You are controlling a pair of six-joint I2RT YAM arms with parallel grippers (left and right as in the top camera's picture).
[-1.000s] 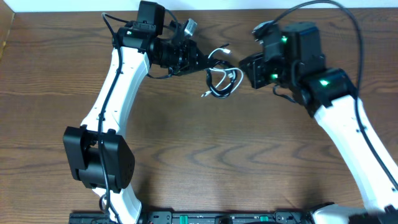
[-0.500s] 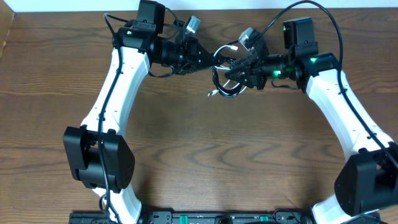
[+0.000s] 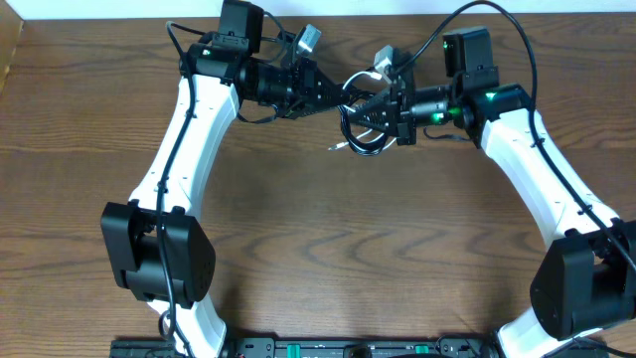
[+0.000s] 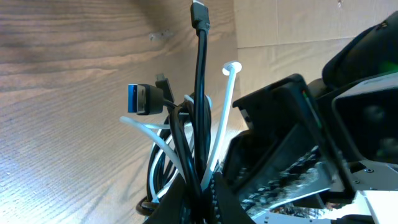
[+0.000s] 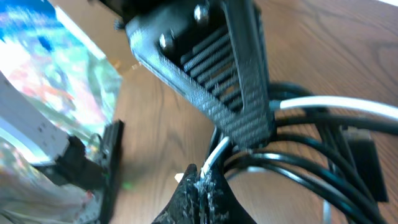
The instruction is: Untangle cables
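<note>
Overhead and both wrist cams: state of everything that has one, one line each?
cables: black and white tangled in one bunch, strung between both grippers
left gripper: shut on cables
right gripper: shut on cables
blue USB plug: free, sticking out of the bunch

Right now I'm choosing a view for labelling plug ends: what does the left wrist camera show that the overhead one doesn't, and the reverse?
Left wrist only: a blue-tipped plug and a black plug end, both close up. Overhead only: the wide table, with the bundle sitting between the left gripper and the right gripper. Both: the black cable and the white cable tangled together.
</note>
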